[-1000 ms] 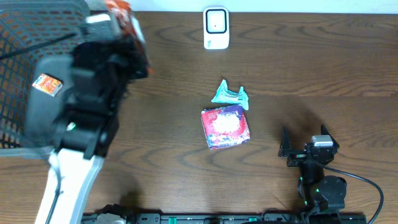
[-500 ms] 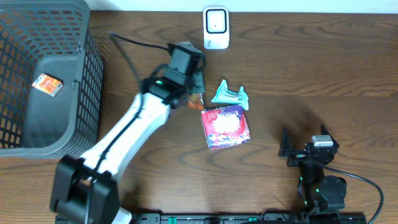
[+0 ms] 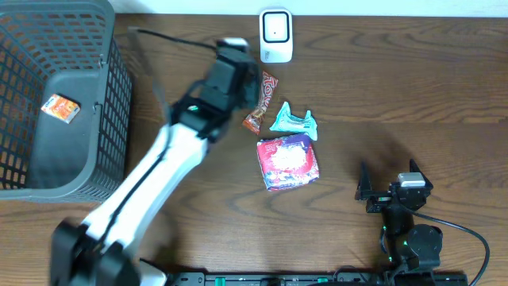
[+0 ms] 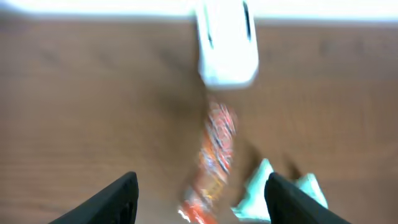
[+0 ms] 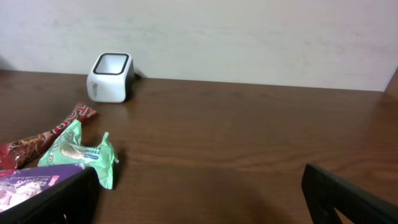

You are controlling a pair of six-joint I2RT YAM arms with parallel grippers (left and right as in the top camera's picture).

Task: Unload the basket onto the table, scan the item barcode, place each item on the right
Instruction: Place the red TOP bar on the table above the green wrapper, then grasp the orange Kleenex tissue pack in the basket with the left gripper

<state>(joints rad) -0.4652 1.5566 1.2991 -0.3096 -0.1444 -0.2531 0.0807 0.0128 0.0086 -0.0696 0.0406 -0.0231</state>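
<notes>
Our left hand (image 4: 200,198) hovers with fingers spread, gripping nothing; our right hand (image 5: 202,196) is spread too. We see the red snack wrapper (image 3: 262,102) lying on the worktop (image 3: 397,79) close to the white scanner (image 3: 275,36)

Glossy wrapper (image 3: 261,101), matt wooden table (image 3: 413,79)
</notes>
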